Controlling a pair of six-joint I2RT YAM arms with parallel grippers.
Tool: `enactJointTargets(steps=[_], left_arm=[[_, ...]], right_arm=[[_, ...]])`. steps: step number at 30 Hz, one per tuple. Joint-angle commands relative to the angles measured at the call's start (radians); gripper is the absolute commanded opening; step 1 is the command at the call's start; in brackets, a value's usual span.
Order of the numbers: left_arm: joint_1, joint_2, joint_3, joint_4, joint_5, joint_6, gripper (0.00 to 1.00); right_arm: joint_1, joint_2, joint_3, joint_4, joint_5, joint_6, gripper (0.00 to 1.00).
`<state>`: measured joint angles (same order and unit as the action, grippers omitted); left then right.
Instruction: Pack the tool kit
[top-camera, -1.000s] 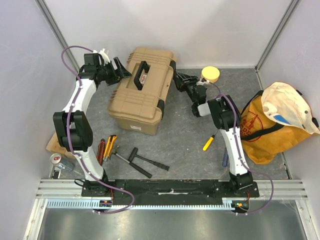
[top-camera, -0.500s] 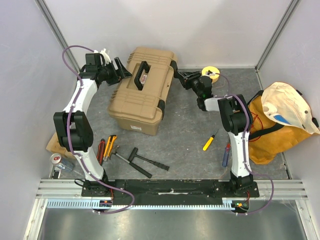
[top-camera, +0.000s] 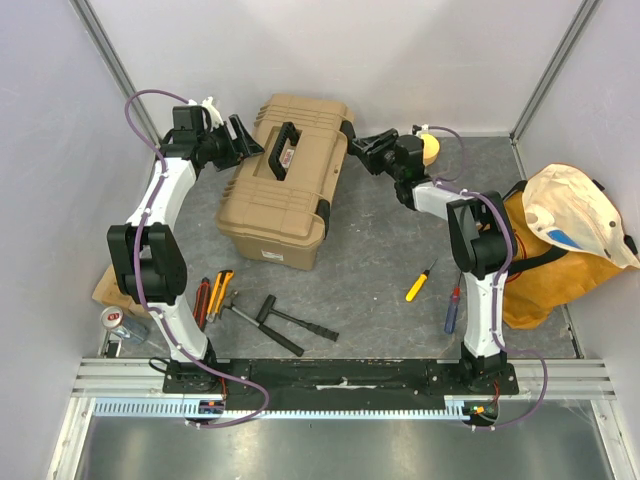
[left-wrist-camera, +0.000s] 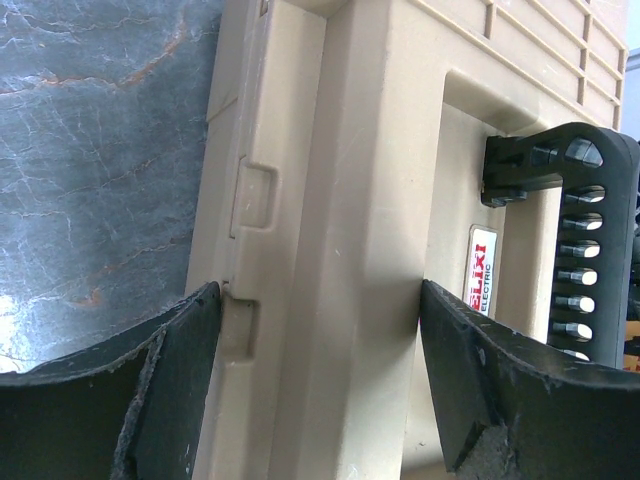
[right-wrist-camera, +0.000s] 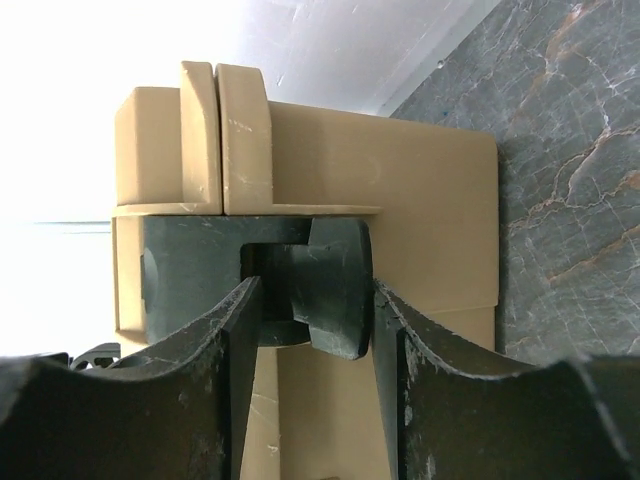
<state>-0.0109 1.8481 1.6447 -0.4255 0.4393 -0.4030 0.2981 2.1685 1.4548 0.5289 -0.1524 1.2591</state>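
The tan ribbed toolbox (top-camera: 285, 185) stands closed at the back centre, its black handle (top-camera: 282, 150) on top. My left gripper (top-camera: 240, 140) is open, its jaws straddling the lid's left rim (left-wrist-camera: 320, 250), one finger (left-wrist-camera: 160, 390) by a hinge tab. My right gripper (top-camera: 358, 152) is at the box's right end, part open around the black latch (right-wrist-camera: 325, 290). A yellow screwdriver (top-camera: 418, 285), a blue-handled tool (top-camera: 452, 310), red and yellow tools (top-camera: 212, 298) and a black hammer (top-camera: 285, 322) lie on the table.
An orange-yellow fabric bag (top-camera: 530, 260) with a white cap (top-camera: 580, 215) fills the right side. A yellow tape roll (top-camera: 430, 148) sits behind the right wrist. A can and a cardboard piece (top-camera: 112, 315) lie at the left edge. Walls are close behind.
My right gripper has turned and risen a little at the toolbox's right-end latch. My left gripper and the toolbox have not moved.
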Motion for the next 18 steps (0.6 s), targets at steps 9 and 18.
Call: enactJointTargets(steps=[9,18], left_arm=[[-0.023,-0.023,0.014,-0.032,-0.053,-0.010,0.74],[-0.024,-0.023,0.014,-0.039,-0.063,-0.008,0.73]], right_arm=[[0.024,-0.139,-0.014,0.017,0.019,-0.122,0.57],[0.039,-0.174,-0.056,0.152,0.020,-0.171,0.64]])
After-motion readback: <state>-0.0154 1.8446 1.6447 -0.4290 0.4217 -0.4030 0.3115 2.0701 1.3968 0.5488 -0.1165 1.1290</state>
